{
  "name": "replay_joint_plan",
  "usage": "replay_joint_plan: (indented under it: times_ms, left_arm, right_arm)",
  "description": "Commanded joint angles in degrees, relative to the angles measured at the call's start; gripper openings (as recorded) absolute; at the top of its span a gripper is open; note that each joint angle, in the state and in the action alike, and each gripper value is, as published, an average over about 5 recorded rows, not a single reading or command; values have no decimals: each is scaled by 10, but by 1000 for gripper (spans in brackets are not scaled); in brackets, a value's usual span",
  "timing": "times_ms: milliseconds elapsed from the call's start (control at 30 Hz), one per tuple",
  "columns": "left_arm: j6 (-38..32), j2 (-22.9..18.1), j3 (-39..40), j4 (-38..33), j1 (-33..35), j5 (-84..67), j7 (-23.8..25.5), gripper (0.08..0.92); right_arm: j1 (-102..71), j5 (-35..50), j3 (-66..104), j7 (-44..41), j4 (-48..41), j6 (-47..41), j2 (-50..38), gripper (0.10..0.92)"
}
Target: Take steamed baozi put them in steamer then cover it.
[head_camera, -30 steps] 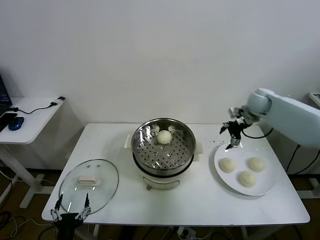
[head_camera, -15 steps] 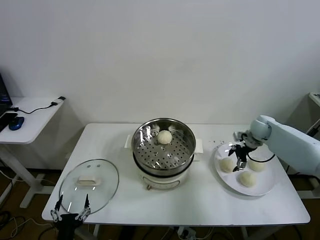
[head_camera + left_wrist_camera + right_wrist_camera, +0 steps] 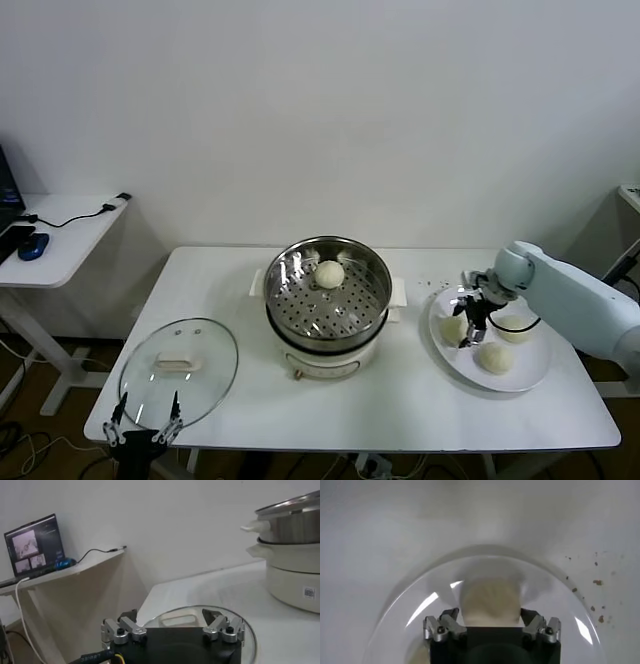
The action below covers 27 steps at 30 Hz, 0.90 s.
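Observation:
The steel steamer (image 3: 300, 305) stands on its white cooker base (image 3: 325, 362) at mid-table, with one baozi (image 3: 329, 274) inside at the back. Three more baozi lie on the white plate (image 3: 530, 378) to the right. My right gripper (image 3: 469, 322) is open and lowered over the plate's left baozi (image 3: 452, 329). In the right wrist view that baozi (image 3: 490, 597) sits between the two fingers (image 3: 448, 618). The glass cover (image 3: 205, 372) with its white handle lies on the table's front left. My left gripper (image 3: 140, 420) is open and parked just in front of the cover.
A small side table (image 3: 60, 235) with a cable and a blue mouse stands at the far left. The left wrist view shows the cover's rim (image 3: 247, 630), the steamer's side (image 3: 295, 525) and a laptop (image 3: 35, 544). Crumbs (image 3: 596, 582) lie beside the plate.
My right gripper has come down from above the plate's far edge onto the plate's left baozi, fingers either side of it. The left arm has stayed put.

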Motion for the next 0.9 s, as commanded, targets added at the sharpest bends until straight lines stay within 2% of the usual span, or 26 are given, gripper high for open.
replay_joint_plan:
  times_ms: [33,233,467,667,900]
  left_arm:
    - [0,1,0,-1,0,0,0,823]
    - [0,1,1,-2,1,1,0,823]
    - [-2,0,2,-3,5,1,0,823]
    - [-2,-1,4,-5,5,-1,0,823]
    - [5,9,15,-22,11,10,6,823]
  right_arm:
    - [-11,-6,12,0,-6,-1,5,676]
    - [-2,3,7,-2,-3,-3,3,587]
    - [35,30,-21,-2,12,-11,-8,561]
    - [179,149,-119,1,25,-25,-1,560]
    - [390,308,-297,-1,45,-47,65,564]
